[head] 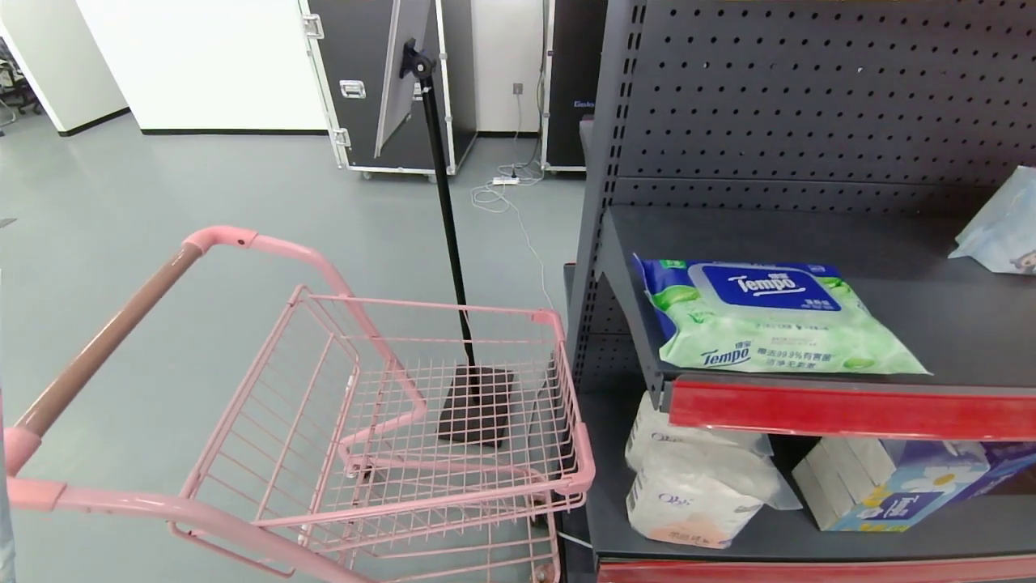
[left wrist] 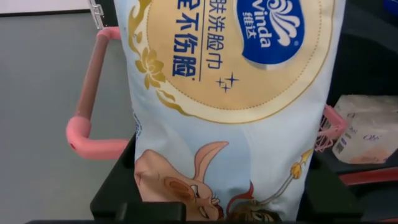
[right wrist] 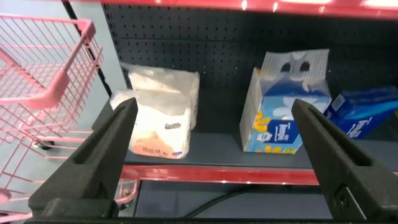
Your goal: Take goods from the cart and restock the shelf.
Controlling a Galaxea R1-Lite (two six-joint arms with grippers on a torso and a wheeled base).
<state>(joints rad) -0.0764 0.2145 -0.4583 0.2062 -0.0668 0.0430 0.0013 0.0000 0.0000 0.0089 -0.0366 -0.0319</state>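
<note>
Carry step: pack out of cart, not yet shelved.
L gripper (left wrist: pixel 217 202) clenched on tissue pack (left wrist: pixel 236 112) above cart (left wrist: pixel 93 74) handle; R gripper (right wrist: pixel 212 111) released, facing shelf (head: pixel 955 324) lower tier. Next, probably: swing pack to a free spot near wipes (head: pixel 769 324), then release.

i can see print on several goods; the brand names i leave unspoken. the green wipes pack (head: pixel 777 328) on the upper shelf (head: pixel 955 324) carries a white wordmark on a blue panel, the same mark again lower down, and lines of chinese characters. the pale bag (left wrist: pixel 236 106) has a blue badge with white lettering and large blue chinese characters across a gold ring. the white soft packs (head: pixel 692 494) and the blue tissue block (head: pixel 906 490) below bear small marks. a black case (head: pixel 576 73) far back bears one pale word.
</note>
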